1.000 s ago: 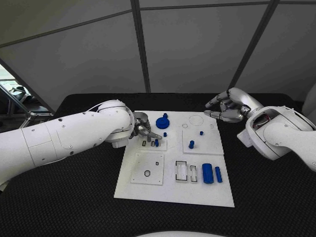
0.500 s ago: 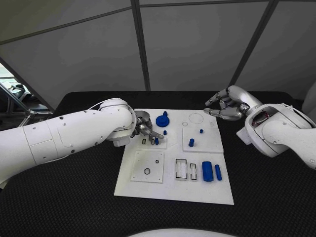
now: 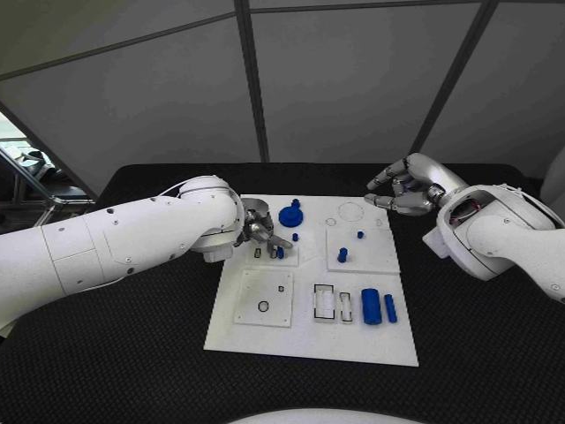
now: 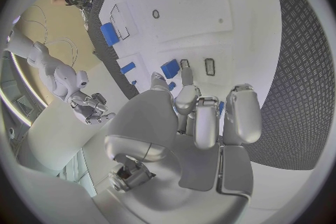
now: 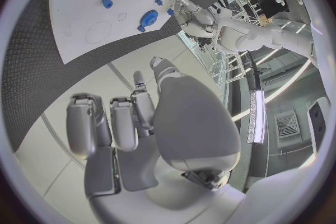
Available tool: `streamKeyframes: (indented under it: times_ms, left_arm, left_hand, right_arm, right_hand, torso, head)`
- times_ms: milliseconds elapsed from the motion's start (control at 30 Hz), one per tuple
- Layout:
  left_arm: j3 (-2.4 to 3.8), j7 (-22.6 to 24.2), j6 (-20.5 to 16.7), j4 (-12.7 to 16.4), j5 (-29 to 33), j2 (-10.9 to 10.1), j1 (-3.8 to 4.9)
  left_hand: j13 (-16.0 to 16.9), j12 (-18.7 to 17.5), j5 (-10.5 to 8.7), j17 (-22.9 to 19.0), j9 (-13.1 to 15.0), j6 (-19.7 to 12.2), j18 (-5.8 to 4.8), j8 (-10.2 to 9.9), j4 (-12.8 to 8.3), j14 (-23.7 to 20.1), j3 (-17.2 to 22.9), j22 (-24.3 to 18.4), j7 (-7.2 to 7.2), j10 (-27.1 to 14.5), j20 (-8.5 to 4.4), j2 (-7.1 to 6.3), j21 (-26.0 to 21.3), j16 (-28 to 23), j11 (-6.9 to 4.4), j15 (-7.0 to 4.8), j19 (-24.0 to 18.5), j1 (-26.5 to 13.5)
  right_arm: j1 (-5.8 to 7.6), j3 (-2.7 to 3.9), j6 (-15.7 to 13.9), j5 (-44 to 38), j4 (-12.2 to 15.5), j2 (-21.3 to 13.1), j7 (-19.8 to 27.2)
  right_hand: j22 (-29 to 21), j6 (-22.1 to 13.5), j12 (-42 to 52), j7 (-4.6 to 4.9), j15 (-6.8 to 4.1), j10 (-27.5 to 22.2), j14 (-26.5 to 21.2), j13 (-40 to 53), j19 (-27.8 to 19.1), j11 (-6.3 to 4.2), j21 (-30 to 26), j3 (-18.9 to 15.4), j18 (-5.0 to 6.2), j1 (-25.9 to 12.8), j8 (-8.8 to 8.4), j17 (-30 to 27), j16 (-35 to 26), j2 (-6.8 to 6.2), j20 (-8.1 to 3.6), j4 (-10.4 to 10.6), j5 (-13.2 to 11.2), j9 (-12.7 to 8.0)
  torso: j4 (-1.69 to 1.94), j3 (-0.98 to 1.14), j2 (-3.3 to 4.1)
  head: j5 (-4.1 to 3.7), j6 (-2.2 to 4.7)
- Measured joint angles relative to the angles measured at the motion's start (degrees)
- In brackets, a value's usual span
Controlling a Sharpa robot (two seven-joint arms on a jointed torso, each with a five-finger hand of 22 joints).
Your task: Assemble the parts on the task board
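Assembly partly done on the task board [image 3: 311, 340], which lay mid-desk [image 3: 130, 371].
Two blue cylinders [image 3: 371, 306] lay loose at its near right; one disc [image 3: 290, 219] and several small pegs stood farther back. The left robot hand [image 3: 259, 231] pinched a part [image 3: 279, 253]; the right robot hand [image 3: 405, 191] hovered curled, holding nothing.

Left hand [image 3: 259, 231] low, right hand [image 3: 403, 192] raised
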Motion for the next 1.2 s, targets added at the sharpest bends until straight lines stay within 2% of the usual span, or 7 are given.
streamKeyframes:
  times_ms: [167, 833, 1000, 1200]
  left_arm:
    - [0.00, 0.00, 0.13, -0.02, 0.02, 0.15, 0.00]
    - [0.00, 0.00, 0.41, 0.15, 0.64, 0.52, 0.01]
    - [0.00, 0.00, 0.45, 0.12, 0.72, 0.45, 0.01]
    - [0.08, 0.13, 0.47, 0.11, 0.90, 0.46, 0.12]
  left_hand:
    - [0.06, 0.08, 0.00, 0.00, 0.39, -0.11, 0.01, 0.05, -0.36, 0.00, 0.36, 0.11, -0.11, 0.00, 0.00, 0.47, 0.00, 0.00, 0.00, 0.00, 0.00, 0.86]
    - [0.09, 0.21, 0.00, -0.01, 0.96, -0.40, 0.01, 0.50, -0.48, 0.00, 1.13, 0.23, 0.00, 0.00, 0.00, 0.62, 0.00, 0.00, 0.00, 0.00, 0.00, 1.80]
    - [0.11, 0.21, 0.00, -0.01, 1.44, -0.61, 0.01, 0.90, -1.27, 0.00, 2.88, 0.36, -0.21, 0.00, 0.00, 2.27, 0.00, 0.00, 0.00, 0.00, 0.00, 4.05]
    - [0.18, 0.21, -0.01, -0.01, 1.86, -1.79, 0.01, 0.90, -3.85, -0.05, 7.38, 0.45, -0.54, -0.15, 0.00, 4.35, 0.00, -0.19, -0.14, -0.36, 0.00, 9.09]
  right_arm:
    - [0.00, 0.00, 0.22, -0.08, -0.13, 0.10, -0.14]
    - [0.00, 0.00, 0.99, -0.18, -0.76, 0.48, -0.55]
    - [0.00, 0.00, 1.21, -0.19, -0.80, 0.51, -0.59]
    - [0.00, 0.00, 1.42, -0.20, -0.84, 0.56, -0.61]
  right_hand:
    - [0.00, 0.00, 0.00, 0.00, -0.21, 0.00, -0.21, 0.00, 0.00, 0.00, 0.00, 0.00, 0.00, 0.00, 0.00, 0.00, 0.00, 0.00, 0.00, 0.00, 0.33, 0.00]
    - [0.00, 0.00, 0.00, 0.00, -0.21, 0.00, -0.21, 0.00, -0.20, 0.00, -0.23, 0.00, 0.00, 0.01, 0.00, -0.01, -0.22, 0.00, -0.20, 0.00, 0.62, -0.05]
    - [0.00, 0.00, 0.00, 0.00, -0.20, 0.00, -0.21, 0.00, -0.20, 0.00, -0.23, 0.00, 0.00, 0.01, 0.00, -0.01, -0.22, 0.00, -0.20, 0.00, 0.61, -0.05]
    - [0.00, 0.00, 0.00, 0.00, -0.20, 0.00, -0.21, -0.01, -0.20, 0.00, -0.23, 0.00, -0.01, 0.01, 0.00, -0.02, -0.22, 0.00, -0.20, 0.00, 1.01, -0.04]
  torso:
    - [0.00, 0.03, 0.00]
    - [-0.03, 0.00, 0.02]
    - [-0.03, -0.01, 0.03]
    - [-0.03, -0.01, 0.02]
  head:
    - [0.02, -0.14]
    - [-0.02, -0.29]
    - [-0.02, -0.35]
    - [-0.04, -0.43]
